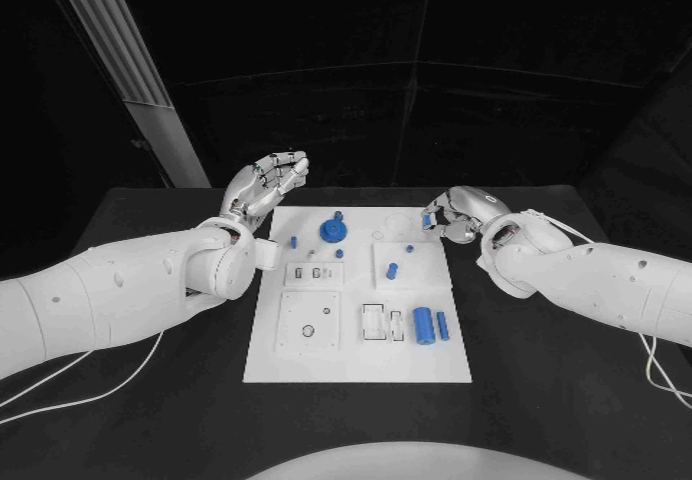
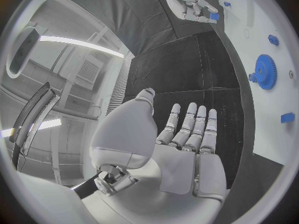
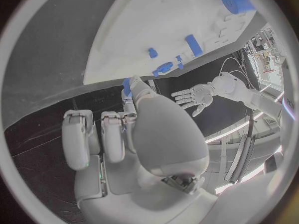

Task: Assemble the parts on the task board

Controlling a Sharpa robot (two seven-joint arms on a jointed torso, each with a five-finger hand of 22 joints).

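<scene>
Now right hand [image 1: 454, 217] pinches blue part [image 1: 428, 219]; left hand [image 1: 268, 182] spread, empty

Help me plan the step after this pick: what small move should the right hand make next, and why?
Probably carry the small blue part inward over the white task board toward an empty slot. The right hand pinches it at the board's far right edge, while the left hand hovers with fingers spread, holding nothing.

white task board [image 1: 361, 360] — flat, table centre | blue parts [image 1: 423, 326] — lying on it
</scene>
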